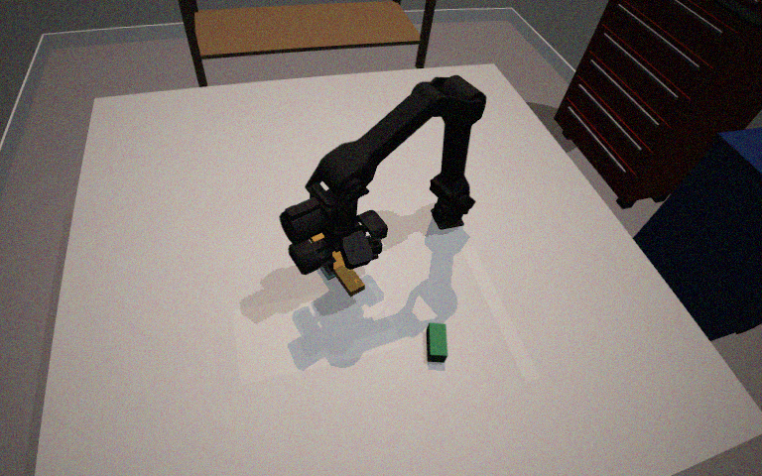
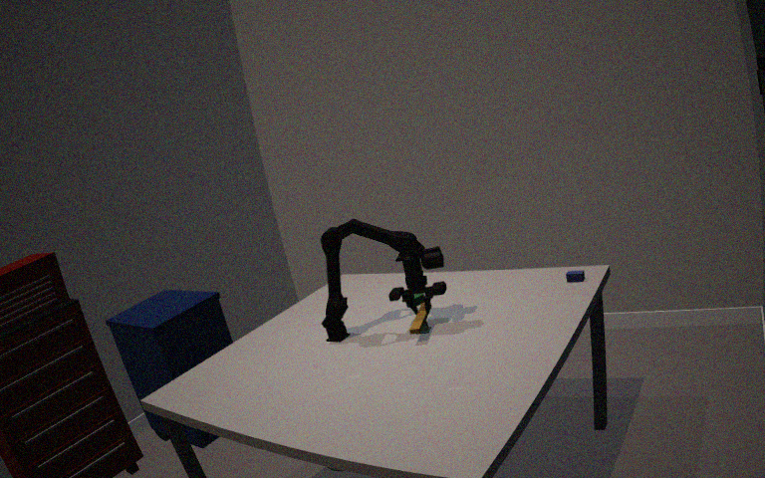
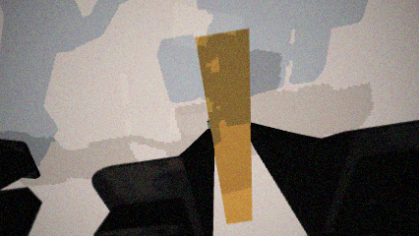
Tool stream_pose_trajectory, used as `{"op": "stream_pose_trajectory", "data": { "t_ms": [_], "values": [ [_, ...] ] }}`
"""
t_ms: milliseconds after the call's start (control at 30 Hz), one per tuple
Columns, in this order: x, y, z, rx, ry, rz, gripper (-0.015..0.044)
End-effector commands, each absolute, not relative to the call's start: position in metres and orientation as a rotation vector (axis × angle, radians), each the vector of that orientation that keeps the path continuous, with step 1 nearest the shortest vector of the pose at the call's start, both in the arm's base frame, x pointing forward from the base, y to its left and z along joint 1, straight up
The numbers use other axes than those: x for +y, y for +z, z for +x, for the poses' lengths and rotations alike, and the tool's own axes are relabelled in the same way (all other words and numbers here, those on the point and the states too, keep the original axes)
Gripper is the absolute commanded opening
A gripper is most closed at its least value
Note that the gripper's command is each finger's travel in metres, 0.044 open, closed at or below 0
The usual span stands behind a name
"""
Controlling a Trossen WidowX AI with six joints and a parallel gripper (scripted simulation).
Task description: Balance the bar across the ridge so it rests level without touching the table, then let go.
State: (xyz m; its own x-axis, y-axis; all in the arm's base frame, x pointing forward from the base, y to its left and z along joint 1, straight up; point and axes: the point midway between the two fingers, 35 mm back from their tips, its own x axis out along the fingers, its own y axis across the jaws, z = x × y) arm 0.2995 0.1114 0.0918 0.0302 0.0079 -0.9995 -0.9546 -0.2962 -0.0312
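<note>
An orange bar [image 1: 347, 278] [image 2: 417, 321] [image 3: 231, 123] is held by my gripper [image 1: 337, 258] [image 2: 418, 305] [image 3: 232, 147], which is shut on it near its middle. The bar slopes down, its far end low over the white table [image 1: 167, 177] [image 2: 375, 402]. A small teal sliver [image 1: 328, 272] shows under the gripper, mostly hidden; I cannot tell whether the bar touches it. In the wrist view the black fingers flank the bar on both sides.
A green block [image 1: 437, 341] lies on the table to the front right of the gripper. A small blue block [image 2: 575, 275] sits at the table's far corner. A red drawer cabinet [image 1: 669, 88] and a blue box [image 1: 745, 235] stand beside the table.
</note>
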Motion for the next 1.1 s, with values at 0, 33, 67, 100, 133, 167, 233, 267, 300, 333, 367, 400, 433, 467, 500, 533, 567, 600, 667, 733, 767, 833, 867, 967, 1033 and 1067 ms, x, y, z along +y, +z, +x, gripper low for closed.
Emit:
{"op": "stream_pose_trajectory", "data": {
  "t_ms": [0, 33, 67, 100, 133, 167, 233, 267, 300, 333, 367, 400, 433, 467, 500, 533, 567, 600, 667, 733, 767, 833, 867, 967, 1033, 1067],
  "values": [
    [0.1118, 0.0910, 0.2993, 1.020, 1.410, -1.441, 0.0000],
    [0.1118, 0.0908, 0.2993, 1.020, 1.410, -1.441, 0.0000],
    [0.1118, 0.0908, 0.2993, 1.020, 1.410, -1.441, 0.0000],
    [0.1118, 0.0907, 0.2993, 1.020, 1.410, -1.441, 0.0000],
    [0.1118, 0.0906, 0.2992, 1.020, 1.410, -1.441, 0.0000],
    [0.1118, 0.0905, 0.2992, 1.020, 1.410, -1.441, 0.0000],
    [0.1118, 0.0904, 0.2992, 1.020, 1.410, -1.441, 0.0000],
    [0.1118, 0.0903, 0.2992, 1.020, 1.410, -1.441, 0.0000],
    [0.1118, 0.0901, 0.2992, 1.020, 1.410, -1.441, 0.0000],
    [0.1118, 0.0901, 0.2992, 1.020, 1.410, -1.441, 0.0000],
    [0.1118, 0.0900, 0.2992, 1.020, 1.410, -1.441, 0.0000],
    [0.1118, 0.0900, 0.2992, 1.020, 1.410, -1.441, 0.0000],
    [0.1118, 0.0898, 0.2991, 1.020, 1.410, -1.441, 0.0000],
    [0.1118, 0.0898, 0.2991, 1.020, 1.410, -1.441, 0.0000],
    [0.1118, 0.0897, 0.2991, 1.020, 1.410, -1.441, 0.0000],
    [0.1118, 0.0896, 0.2991, 1.020, 1.410, -1.441, 0.0000],
    [0.1118, 0.0895, 0.2991, 1.020, 1.410, -1.441, 0.0000],
    [0.1118, 0.0895, 0.2991, 1.020, 1.410, -1.441, 0.0000],
    [0.1119, 0.0893, 0.2991, 1.020, 1.410, -1.441, 0.0000],
    [0.1119, 0.0891, 0.2991, 1.020, 1.410, -1.441, 0.0000],
    [0.1119, 0.0890, 0.2991, 1.020, 1.410, -1.441, 0.0000],
    [0.1119, 0.0888, 0.2991, 1.020, 1.410, -1.441, 0.0000],
    [0.1119, 0.0888, 0.2990, 1.020, 1.410, -1.441, 0.0000],
    [0.1119, 0.0885, 0.2990, 1.020, 1.410, -1.441, 0.0000],
    [0.1120, 0.0883, 0.2990, 1.020, 1.410, -1.441, 0.0000],
    [0.1120, 0.0883, 0.2990, 1.020, 1.410, -1.441, 0.0000]
  ]
}}
